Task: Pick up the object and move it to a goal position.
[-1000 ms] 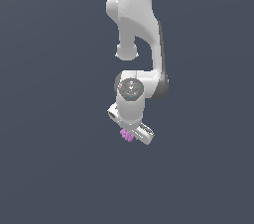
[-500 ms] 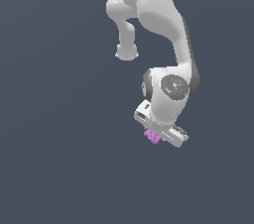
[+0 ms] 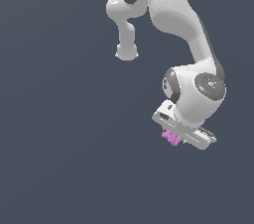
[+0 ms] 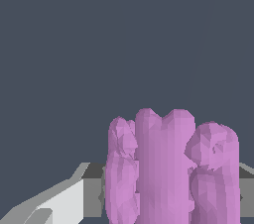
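Observation:
The object [image 3: 171, 138] is a small pink-purple bumpy piece tucked under the white hand of the arm, toward the exterior view's right and below mid-height. My gripper [image 3: 174, 139] is shut on it, carrying it in the air. In the wrist view the object [image 4: 168, 168] fills the lower middle as several ridged lobes, with grey and white fingers [image 4: 74, 200] pressed at its sides. The fingertips are mostly hidden behind the hand in the exterior view.
The white arm [image 3: 173, 15] rises from the hand to the top of the exterior view. A plain dark grey-blue background lies all around, with no other object or marker showing.
The arm has swung toward the exterior view's right and slightly down, carrying the object along. The hold on the object is unchanged.

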Robot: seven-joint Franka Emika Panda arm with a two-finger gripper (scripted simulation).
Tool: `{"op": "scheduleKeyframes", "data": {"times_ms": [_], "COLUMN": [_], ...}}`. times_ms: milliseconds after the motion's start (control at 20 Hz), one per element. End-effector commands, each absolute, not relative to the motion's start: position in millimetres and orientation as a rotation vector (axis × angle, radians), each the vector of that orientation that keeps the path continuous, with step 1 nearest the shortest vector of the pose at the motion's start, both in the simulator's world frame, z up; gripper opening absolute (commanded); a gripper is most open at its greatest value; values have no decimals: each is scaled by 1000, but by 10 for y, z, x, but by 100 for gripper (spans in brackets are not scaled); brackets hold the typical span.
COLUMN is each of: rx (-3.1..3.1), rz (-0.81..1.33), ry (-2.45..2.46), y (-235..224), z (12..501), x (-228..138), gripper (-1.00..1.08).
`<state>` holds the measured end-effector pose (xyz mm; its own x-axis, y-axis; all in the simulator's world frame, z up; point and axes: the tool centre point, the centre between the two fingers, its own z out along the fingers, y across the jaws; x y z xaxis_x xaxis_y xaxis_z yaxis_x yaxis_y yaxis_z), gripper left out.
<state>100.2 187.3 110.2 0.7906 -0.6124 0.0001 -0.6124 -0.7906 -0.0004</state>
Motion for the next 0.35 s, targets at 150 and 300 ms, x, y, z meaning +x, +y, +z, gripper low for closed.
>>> {"op": "scheduleKeyframes", "data": {"times_ms": [150, 300], "rx": [-2972, -2972], "rz": [0, 0], "ry": [1019, 1019], "y": [1999, 2015], "z": [1138, 1142], "x": [1039, 1043], "gripper": [-100, -100]}}
